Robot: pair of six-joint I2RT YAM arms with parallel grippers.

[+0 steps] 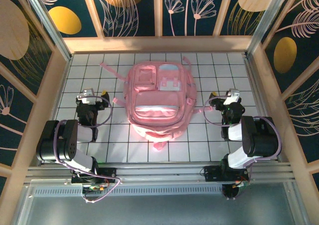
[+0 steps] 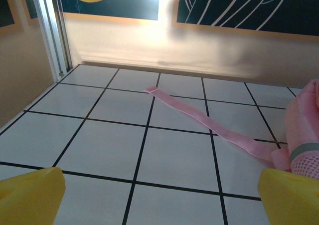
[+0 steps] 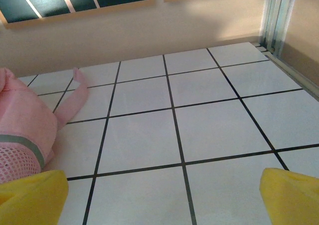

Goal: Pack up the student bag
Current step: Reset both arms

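Observation:
The student bag [image 1: 157,98], a large soft pink backpack with lighter front pockets and a pale patch, lies flat in the middle of the white tiled table. My left gripper [image 1: 94,94] rests to its left, open and holding nothing. In the left wrist view its yellow fingertips [image 2: 30,195] stand far apart over bare tiles, with a pink strap [image 2: 209,120] running across the tiles to the bag's side [image 2: 304,130]. My right gripper [image 1: 223,94] sits to the bag's right, also open with nothing between its fingers. The right wrist view has the bag [image 3: 20,120] at its left edge.
The table [image 1: 209,145] has a grid of black lines and is boxed in by wooden walls [image 1: 159,44] at the back and both sides. Loose pink straps [image 1: 112,70] trail from the bag's top corners. A metal rail [image 1: 159,172] runs along the near edge.

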